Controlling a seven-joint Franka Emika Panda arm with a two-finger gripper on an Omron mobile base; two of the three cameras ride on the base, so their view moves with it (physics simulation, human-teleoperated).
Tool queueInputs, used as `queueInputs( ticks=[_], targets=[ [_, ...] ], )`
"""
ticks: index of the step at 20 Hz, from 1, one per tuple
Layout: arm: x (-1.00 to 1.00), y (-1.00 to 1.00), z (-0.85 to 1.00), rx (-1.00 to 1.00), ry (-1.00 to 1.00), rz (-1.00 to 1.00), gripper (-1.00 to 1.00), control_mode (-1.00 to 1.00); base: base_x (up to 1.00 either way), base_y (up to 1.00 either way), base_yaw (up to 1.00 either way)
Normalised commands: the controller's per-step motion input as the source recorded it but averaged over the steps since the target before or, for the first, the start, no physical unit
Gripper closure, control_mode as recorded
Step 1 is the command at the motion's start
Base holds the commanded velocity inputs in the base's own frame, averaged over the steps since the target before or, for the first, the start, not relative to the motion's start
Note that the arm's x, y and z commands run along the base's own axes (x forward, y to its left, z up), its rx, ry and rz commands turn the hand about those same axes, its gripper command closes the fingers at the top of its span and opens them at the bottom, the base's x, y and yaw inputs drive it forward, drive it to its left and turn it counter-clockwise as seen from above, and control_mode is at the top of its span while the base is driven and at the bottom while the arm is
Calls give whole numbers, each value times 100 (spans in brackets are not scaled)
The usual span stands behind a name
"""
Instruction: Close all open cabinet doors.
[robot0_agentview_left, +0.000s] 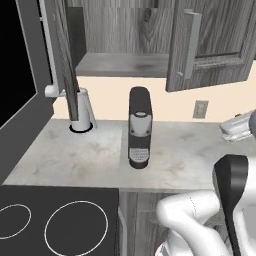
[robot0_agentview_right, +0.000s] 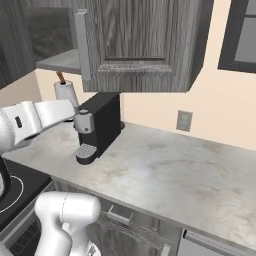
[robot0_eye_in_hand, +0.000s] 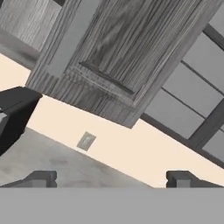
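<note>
1. The upper cabinet (robot0_agentview_left: 125, 35) stands open above the counter (robot0_agentview_left: 100, 155); its grey shelf (robot0_agentview_left: 125, 65) carries nothing that can be made out in the left base view.
2. The right cabinet door (robot0_agentview_left: 212, 42) hangs swung outward at about 1 o'clock in the left base view, its long grey bar handle (robot0_agentview_left: 189, 45) running vertically near the free edge (the same door fills the upper middle of the right base view).
3. The left cabinet door (robot0_agentview_left: 62, 47) is seen edge-on at about 11 o'clock, also swung out, above a white paper towel roll (robot0_agentview_left: 85, 112) standing upright on the counter.
4. A black coffee machine (robot0_agentview_left: 139, 127) sits at the centre of the counter, below the open cabinet, with a wall outlet (robot0_agentview_left: 200, 108) at 3 o'clock from it.
5. The gripper (robot0_eye_in_hand: 112, 178) looks up at the right door's underside; its fingertips (robot0_eye_in_hand: 41, 178) sit wide apart, holding nothing.
6. A black stove top (robot0_agentview_left: 55, 222) lies at 7 o'clock.
</note>
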Motion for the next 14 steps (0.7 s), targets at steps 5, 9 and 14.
queueInputs(
  ticks=[5, 9, 14],
  targets=[
    [2, -27, 8, 0, -8, 32, -100, -100, 0, 0, 0],
    [41, -25, 10, 0, -6, 32, -100, -100, 0, 0, 0],
    [68, -11, 4, 0, -9, 25, -100, -100, 0, 0, 0]
  ],
)
